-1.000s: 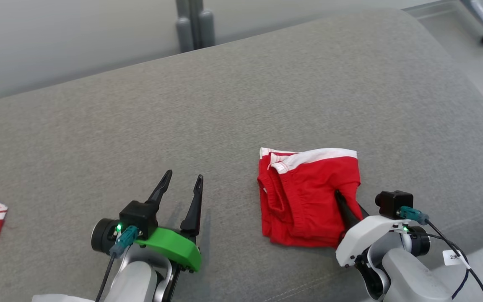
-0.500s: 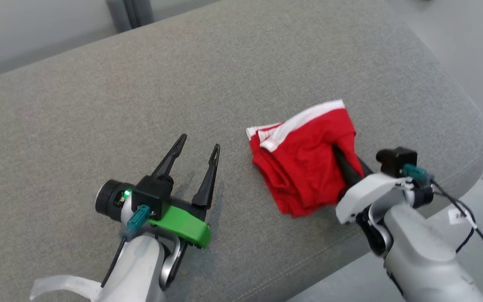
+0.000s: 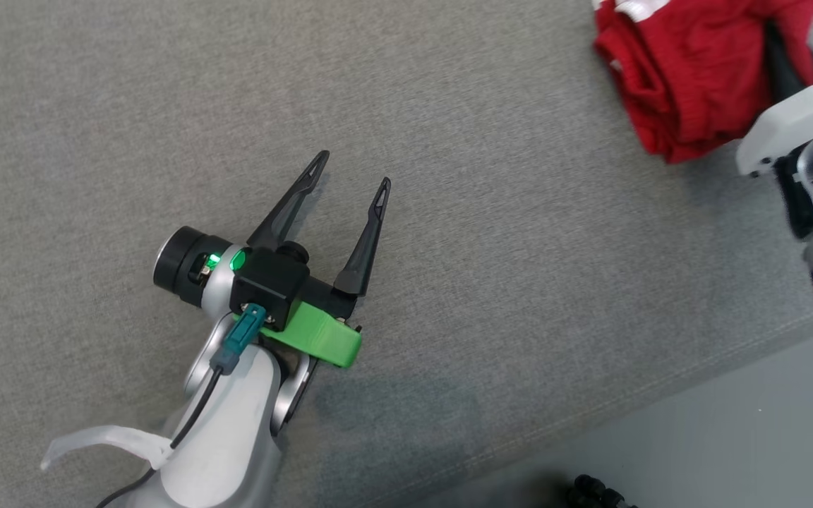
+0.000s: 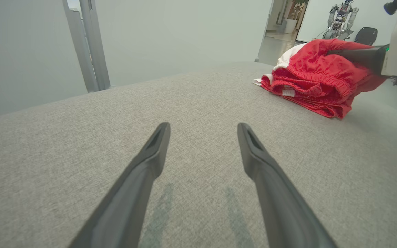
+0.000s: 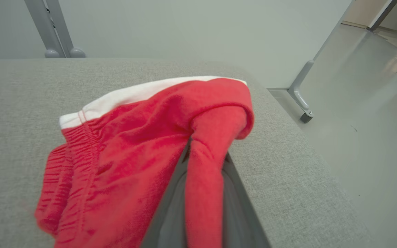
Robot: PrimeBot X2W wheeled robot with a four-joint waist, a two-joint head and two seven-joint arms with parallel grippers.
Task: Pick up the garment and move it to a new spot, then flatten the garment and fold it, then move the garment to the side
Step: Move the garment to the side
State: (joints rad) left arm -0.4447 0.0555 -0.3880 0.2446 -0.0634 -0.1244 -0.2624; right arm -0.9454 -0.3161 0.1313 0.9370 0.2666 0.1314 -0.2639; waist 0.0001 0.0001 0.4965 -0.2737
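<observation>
R gripper (image 5: 206,153) is nearly shut, pinching a fold of the folded red cotton shorts (image 3: 689,77) w/ white waistband, upper right of head view, near the edge of the grey fabric cushion (image 3: 519,282). L gripper (image 3: 353,169) hangs wide open, empty, mid-frame. I'd slide low and slow so the folds don't spill.

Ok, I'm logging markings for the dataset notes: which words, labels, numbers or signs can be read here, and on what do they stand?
No text can be read.
The small white tag sewn on the red shorts: too small and blurred to read.
The left gripper and its green mount: no print can be seen.
</observation>
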